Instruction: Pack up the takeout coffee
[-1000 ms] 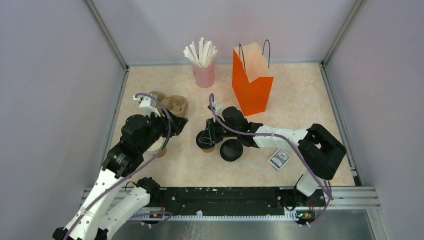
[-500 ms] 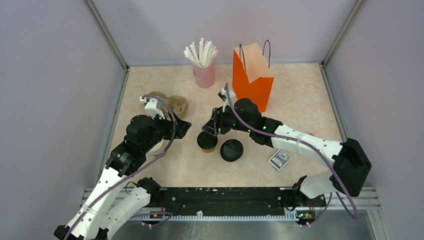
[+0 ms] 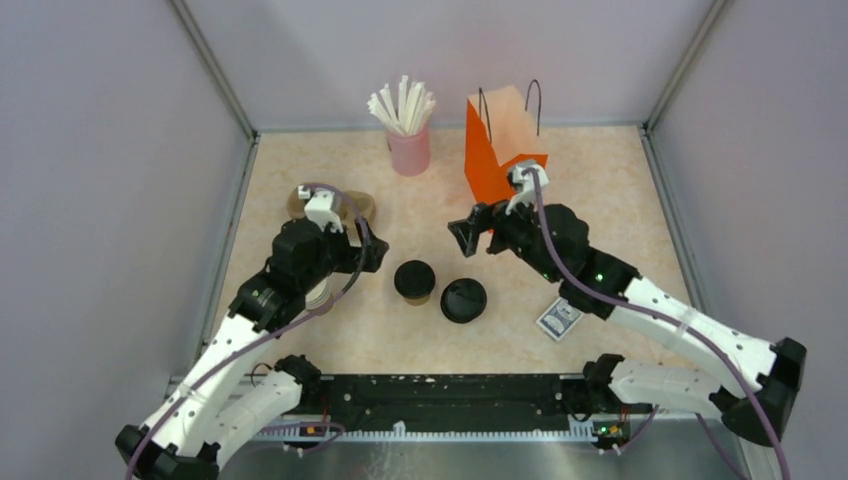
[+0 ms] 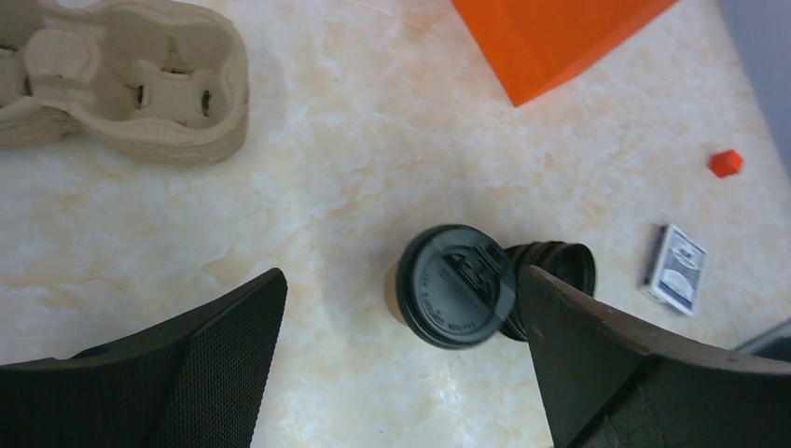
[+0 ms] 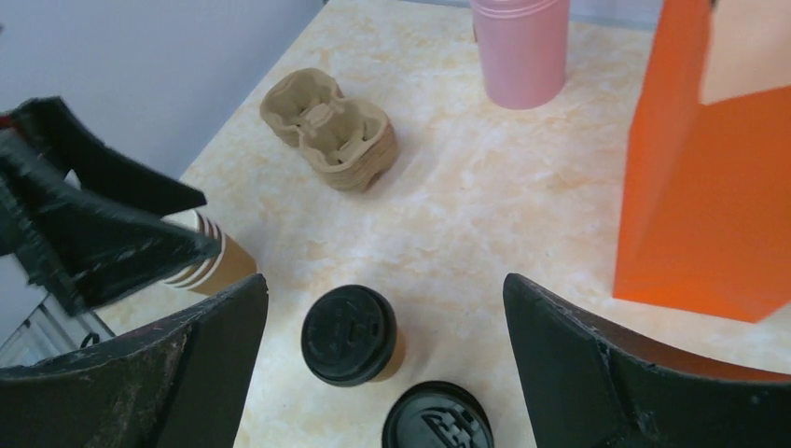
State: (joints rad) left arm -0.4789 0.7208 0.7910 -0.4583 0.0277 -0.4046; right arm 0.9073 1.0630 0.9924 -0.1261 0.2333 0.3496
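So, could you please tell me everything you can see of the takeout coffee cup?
The takeout coffee is a short brown kraft paper cup closed by a round black plastic sip lid with raised moulding on top. It stands upright on the marbled table, near its middle, nearer the arms than the orange bag and apart from it. A stack of loose black lids lies close beside it, seemingly not touching. The left hand and right hand are open, and neither touches it.
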